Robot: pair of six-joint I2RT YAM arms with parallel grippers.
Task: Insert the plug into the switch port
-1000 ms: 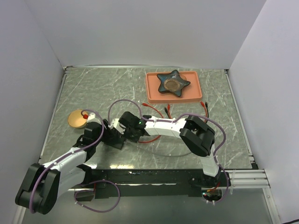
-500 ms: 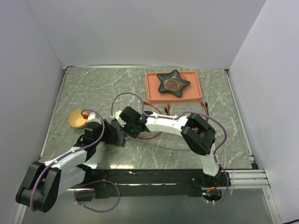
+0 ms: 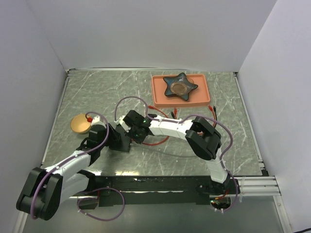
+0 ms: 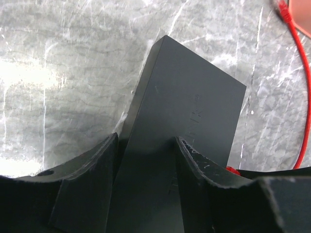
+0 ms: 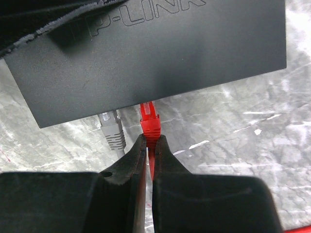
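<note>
Red plastic plug [image 5: 150,121] sits in the middle of the right wrist view. Its tip is at the long edge of the flat black box switch [image 5: 146,53] that fills the top of the frame. I cannot tell if it is inside a socket. The right gripper [image 5: 149,144] is pinched tight on the plug's back end. A grey plastic plug [image 5: 112,132] sits just left of it. At the bottom of the left wrist view, the left gripper [image 4: 146,141] squeezes the switch from both sides.
</note>
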